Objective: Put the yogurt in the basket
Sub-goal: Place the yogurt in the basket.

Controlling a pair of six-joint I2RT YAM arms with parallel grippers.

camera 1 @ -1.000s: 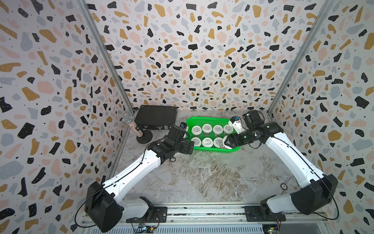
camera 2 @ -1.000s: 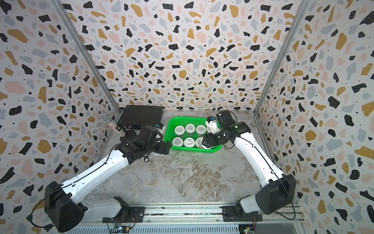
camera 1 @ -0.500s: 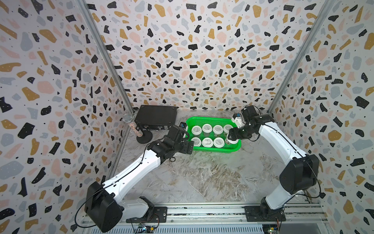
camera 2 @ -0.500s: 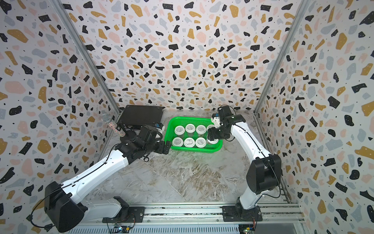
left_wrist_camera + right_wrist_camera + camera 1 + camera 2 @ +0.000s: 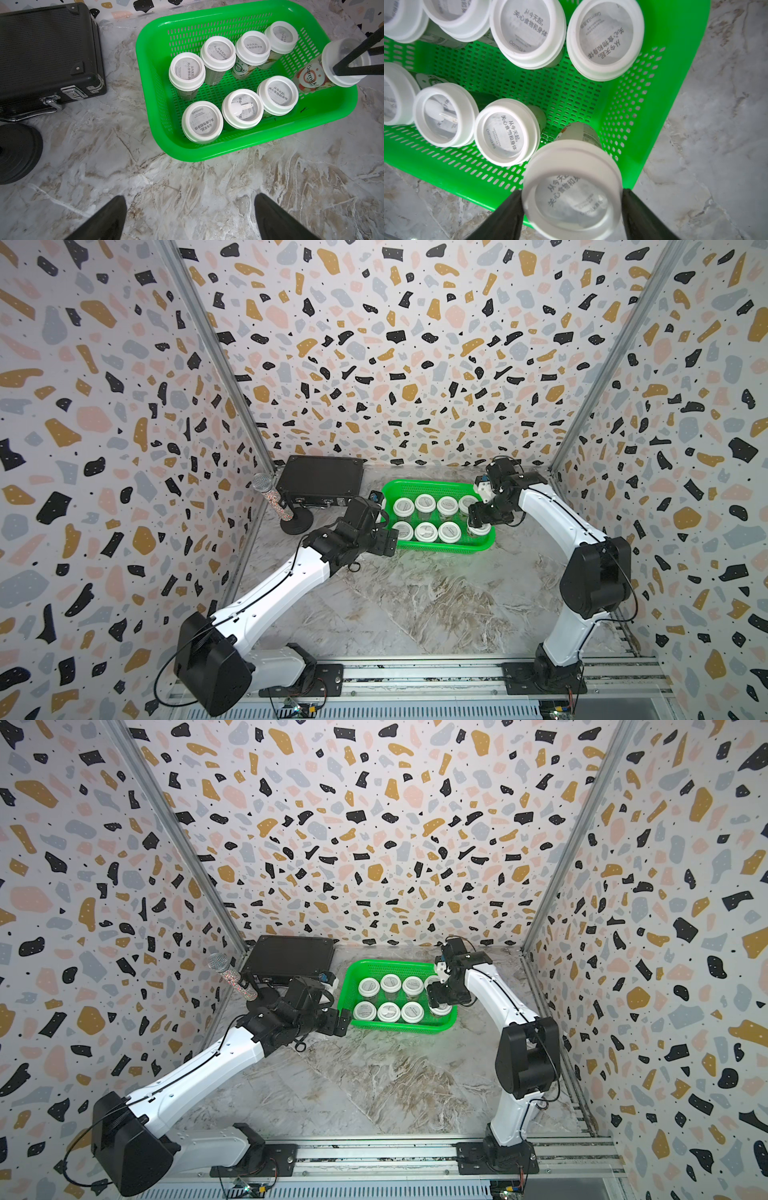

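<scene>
Overhead, both top views show the green basket (image 5: 440, 548) (image 5: 399, 1029) on the marble tabletop (image 5: 415, 605), with seven yogurt cups (image 5: 426, 532) (image 5: 389, 1011) standing inside in two rows, white lids up.

The right gripper (image 5: 478, 523) (image 5: 439, 1002) sits over the basket's near right corner and hides most of the eighth cup (image 5: 480, 530) from above.

The left wrist view adds what the top views lack. The eighth cup (image 5: 309, 78) is tilted, base down inside the corner, lid leaning out over the end rim, red "Oarmilk" print on its side. Whether the base touches the basket (image 5: 249, 143) floor cannot be told.

The right wrist view settles the grip. The black fingers (image 5: 508, 209) press against opposite sides of the cup's lid (image 5: 571, 199), so the right gripper (image 5: 572, 194) is clamped on it.

Only the wrist views show a small white spoon under one lid (image 5: 242, 111).

The left gripper (image 5: 388, 539) (image 5: 190, 199) has its fingers spread wide with nothing between them. It hangs over bare marble just beside the basket's left end.

A black case (image 5: 320, 479) (image 5: 41, 52) and a microphone on a round stand (image 5: 268, 495) sit at the back left.
</scene>
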